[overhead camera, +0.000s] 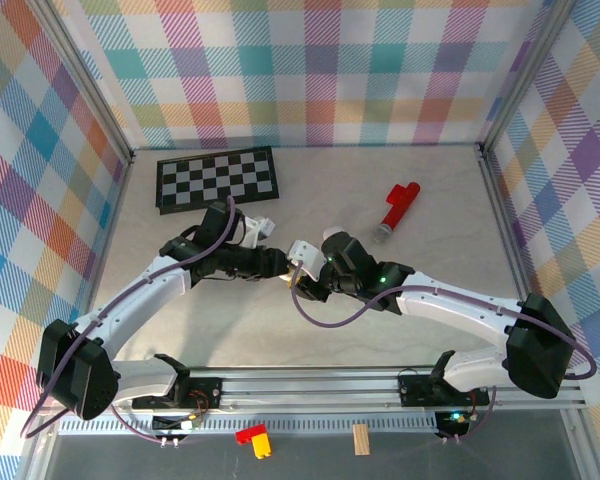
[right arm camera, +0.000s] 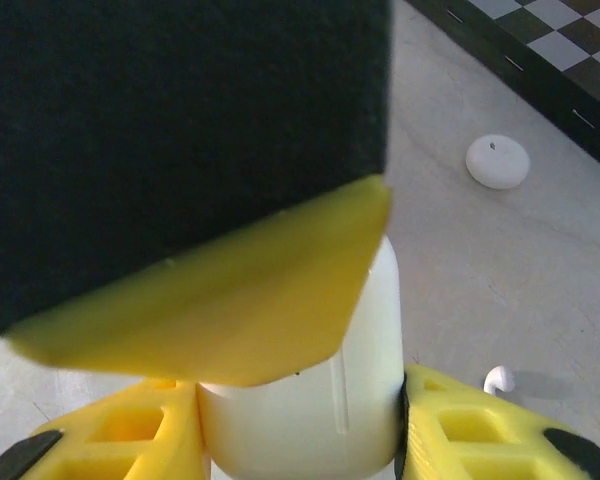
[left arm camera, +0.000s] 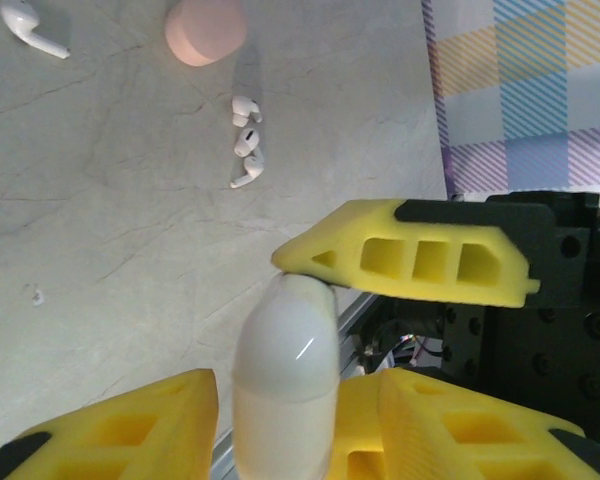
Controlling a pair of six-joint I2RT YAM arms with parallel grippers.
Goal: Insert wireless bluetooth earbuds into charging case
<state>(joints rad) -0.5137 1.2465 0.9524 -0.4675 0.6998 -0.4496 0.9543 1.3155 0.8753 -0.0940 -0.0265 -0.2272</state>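
White case (right arm camera: 310, 400) clenched in right tool (right arm camera: 302, 440), hold of left tool (overhead camera: 283, 263) unclear; left wrist view adds earbuds (left arm camera: 246, 140)

The right pincer (right arm camera: 300, 440) clamps a white case (right arm camera: 310, 400) upright; another yellow finger (right arm camera: 230, 300) under a black block (right arm camera: 180, 130) touches its top. Behind, on the bench (right arm camera: 460, 260), lie a white pebble (right arm camera: 497, 161), an earbud (right arm camera: 498, 378) and a chessboard (right arm camera: 550, 50)
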